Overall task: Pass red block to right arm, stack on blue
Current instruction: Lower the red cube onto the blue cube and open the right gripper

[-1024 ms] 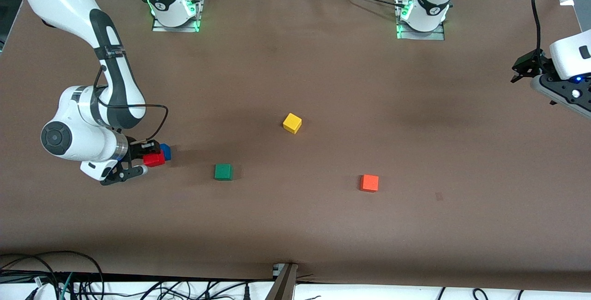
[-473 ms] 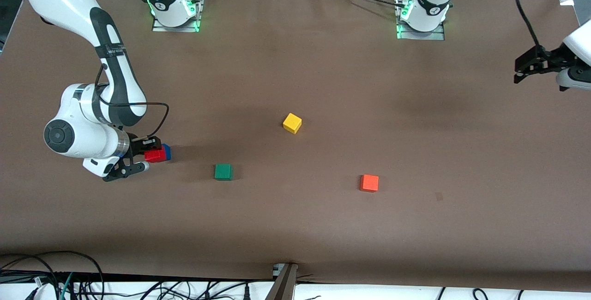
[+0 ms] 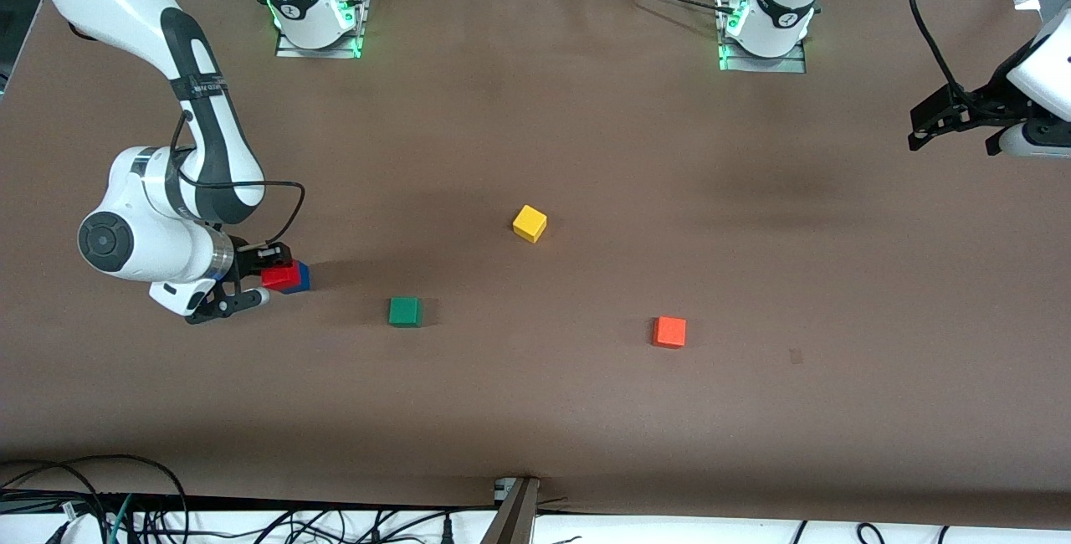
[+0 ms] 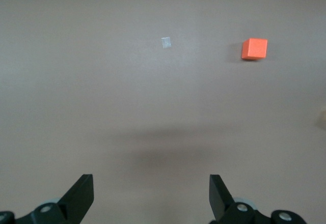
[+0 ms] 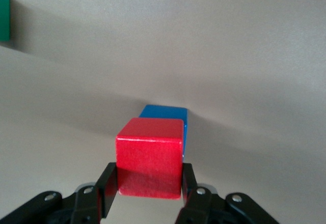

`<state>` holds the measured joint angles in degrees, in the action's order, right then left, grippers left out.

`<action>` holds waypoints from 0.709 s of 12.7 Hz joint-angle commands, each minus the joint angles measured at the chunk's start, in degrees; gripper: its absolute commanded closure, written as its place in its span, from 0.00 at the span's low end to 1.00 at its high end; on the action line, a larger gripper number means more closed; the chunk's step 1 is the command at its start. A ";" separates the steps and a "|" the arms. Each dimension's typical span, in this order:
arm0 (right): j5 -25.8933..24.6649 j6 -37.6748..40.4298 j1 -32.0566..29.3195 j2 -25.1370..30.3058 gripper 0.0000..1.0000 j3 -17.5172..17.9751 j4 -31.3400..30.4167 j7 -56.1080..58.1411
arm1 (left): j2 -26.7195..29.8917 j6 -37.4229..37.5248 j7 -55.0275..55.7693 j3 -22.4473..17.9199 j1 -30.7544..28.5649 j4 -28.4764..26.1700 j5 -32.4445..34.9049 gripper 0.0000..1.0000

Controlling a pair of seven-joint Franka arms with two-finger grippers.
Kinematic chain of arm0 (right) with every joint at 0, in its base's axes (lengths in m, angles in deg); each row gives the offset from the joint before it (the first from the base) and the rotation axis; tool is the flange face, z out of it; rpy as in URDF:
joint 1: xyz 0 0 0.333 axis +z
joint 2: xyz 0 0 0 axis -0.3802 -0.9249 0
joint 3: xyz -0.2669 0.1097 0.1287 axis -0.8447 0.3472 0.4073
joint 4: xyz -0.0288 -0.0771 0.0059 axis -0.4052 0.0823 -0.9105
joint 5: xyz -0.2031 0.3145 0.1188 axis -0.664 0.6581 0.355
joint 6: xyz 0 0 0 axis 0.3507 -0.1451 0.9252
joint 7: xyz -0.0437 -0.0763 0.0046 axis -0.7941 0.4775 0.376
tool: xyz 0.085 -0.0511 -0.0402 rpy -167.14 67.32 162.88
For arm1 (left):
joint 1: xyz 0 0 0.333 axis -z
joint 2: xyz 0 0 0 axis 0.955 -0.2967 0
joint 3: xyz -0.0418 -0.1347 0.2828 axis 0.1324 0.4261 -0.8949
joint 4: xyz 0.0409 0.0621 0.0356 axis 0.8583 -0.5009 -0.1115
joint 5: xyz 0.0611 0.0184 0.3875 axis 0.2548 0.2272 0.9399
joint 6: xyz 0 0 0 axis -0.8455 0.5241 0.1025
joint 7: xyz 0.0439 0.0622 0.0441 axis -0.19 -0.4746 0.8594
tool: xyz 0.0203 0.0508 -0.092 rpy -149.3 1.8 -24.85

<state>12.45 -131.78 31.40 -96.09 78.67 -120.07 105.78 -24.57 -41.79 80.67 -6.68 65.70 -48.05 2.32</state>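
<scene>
My right gripper (image 3: 268, 277) is shut on the red block (image 3: 279, 276) at the right arm's end of the table. In the right wrist view both black fingers (image 5: 108, 186) press the red block (image 5: 149, 158) from its sides. The red block partly covers the blue cube (image 3: 301, 278), which shows past its edge (image 5: 165, 114). Whether the two cubes touch I cannot tell. My left gripper (image 3: 925, 122) hangs open and empty over the left arm's end of the table, its jaws wide apart (image 4: 151, 189) above bare table.
A green cube (image 3: 405, 311) lies on the brown table (image 3: 535, 410) beside the blue one, toward the left arm's end. A yellow cube (image 3: 530, 223) sits mid-table. An orange cube (image 3: 669, 332) lies toward the left arm's end, also seen from the left wrist (image 4: 254, 49).
My right gripper has carried the red block a little way over the blue cube. The left arm has swung, shifting its open gripper slightly toward the table's middle.
</scene>
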 commanded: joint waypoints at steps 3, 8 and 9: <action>-0.32 -0.24 -0.35 2.35 1.00 0.09 -2.29 -0.20 | 0.18 -0.36 2.78 -0.06 -0.16 0.83 -1.07 0.00; -0.32 -0.24 -0.27 2.35 0.96 0.00 -2.64 -0.37 | 0.18 -0.89 2.96 -0.06 -0.16 1.10 -1.16 0.00; -0.32 -0.24 -0.35 2.35 0.68 0.08 -2.64 -0.37 | 0.01 -0.80 2.61 -0.06 -0.08 1.79 -1.16 0.00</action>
<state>12.45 -131.76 31.38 -95.65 78.50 -120.80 105.73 -24.57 -42.70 83.06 -6.70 65.68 -47.70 2.27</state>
